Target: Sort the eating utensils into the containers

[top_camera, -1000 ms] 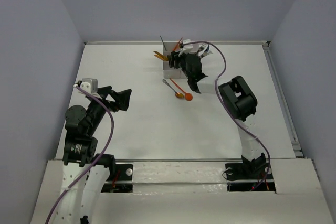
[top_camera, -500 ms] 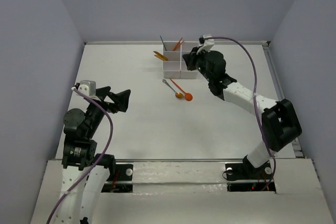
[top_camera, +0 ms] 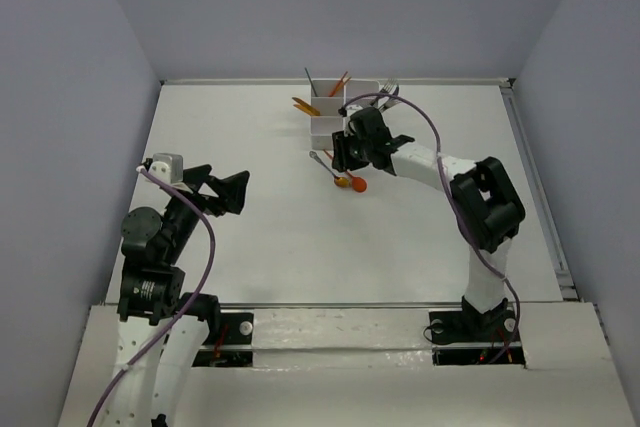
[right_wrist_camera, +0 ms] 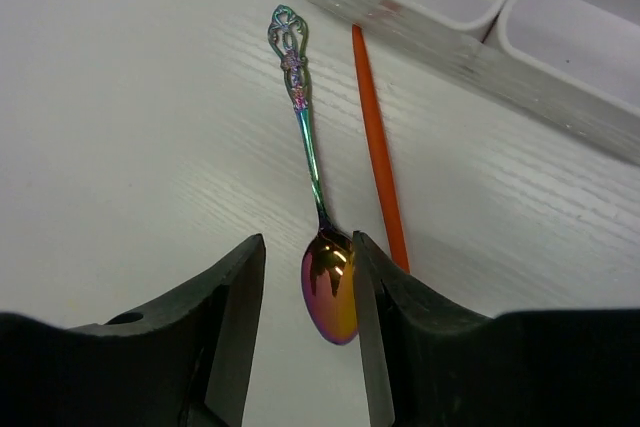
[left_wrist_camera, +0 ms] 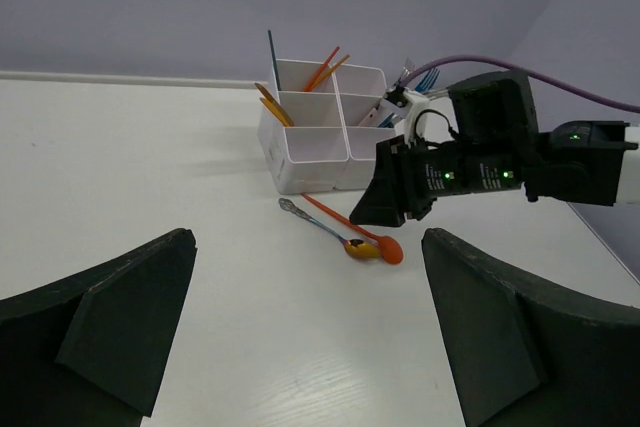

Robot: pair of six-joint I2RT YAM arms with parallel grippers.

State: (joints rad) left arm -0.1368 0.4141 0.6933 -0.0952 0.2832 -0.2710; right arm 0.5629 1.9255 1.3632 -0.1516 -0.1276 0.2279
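Two eating utensils lie on the table in front of the containers [top_camera: 330, 129]: a rainbow-tinted metal spoon [right_wrist_camera: 306, 142] and an orange spoon [right_wrist_camera: 378, 162] beside it. My right gripper [right_wrist_camera: 308, 259] is open and low over them, with its jaws either side of the rainbow spoon's bowl [right_wrist_camera: 331, 285]; the right finger [right_wrist_camera: 372, 297] sits at the bowl's edge. From above, the right gripper [top_camera: 343, 159] leaves the spoon handles partly visible. The white containers [left_wrist_camera: 318, 143] hold orange sticks, a dark thin piece and forks [top_camera: 388, 91]. My left gripper [left_wrist_camera: 308, 242] is open and empty, far to the left.
The table's back edge and wall lie just behind the containers. The right arm's purple cable [top_camera: 425, 122] loops above the table beside them. My left arm [top_camera: 165, 222] is folded near the left side.
The right gripper left the containers' right side, came forward and down over the two spoons, and its jaws now stand apart around the rainbow spoon's bowl. The left arm has not moved.
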